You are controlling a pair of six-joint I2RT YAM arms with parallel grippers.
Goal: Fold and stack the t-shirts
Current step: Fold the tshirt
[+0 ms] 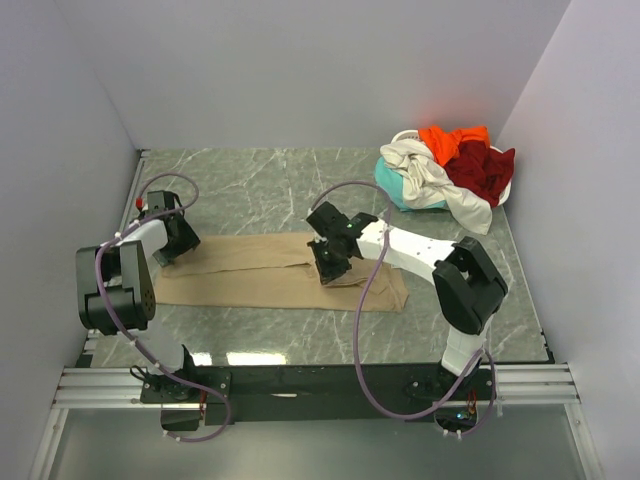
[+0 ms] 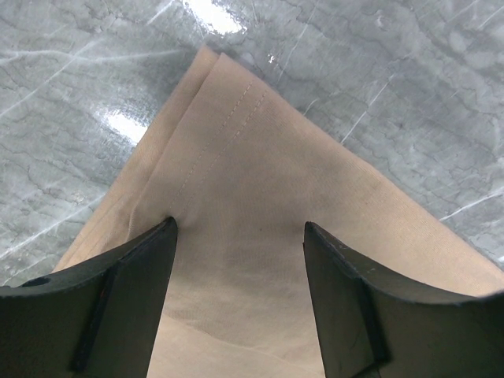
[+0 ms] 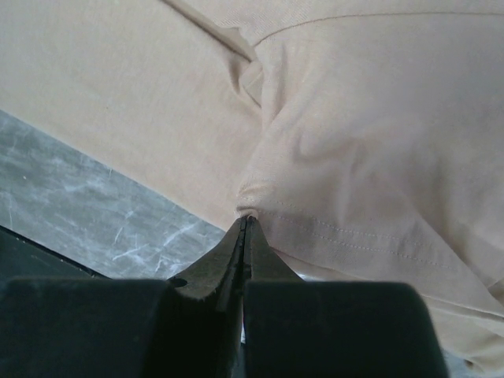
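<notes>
Fingertips [image 3: 224,264] of the right end effector [image 3: 246,223] are pressed together, pinching a bunched fold at the stitched hem of the tan t-shirt [image 1: 260,272], near the middle of the desk [image 1: 250,190]. The left end effector [image 2: 239,230] is spread wide over a stitched corner of the same shirt, close to the desk's left edge; whether it touches the cloth is unclear. The shirt lies as a long folded strip across the near half of the desk. At the far right corner sits a heap: cream-white t-shirt [image 1: 425,178], orange t-shirt [image 1: 452,138], dark red t-shirt [image 1: 483,168], and teal t-shirt [image 1: 388,182] peeking from beneath
</notes>
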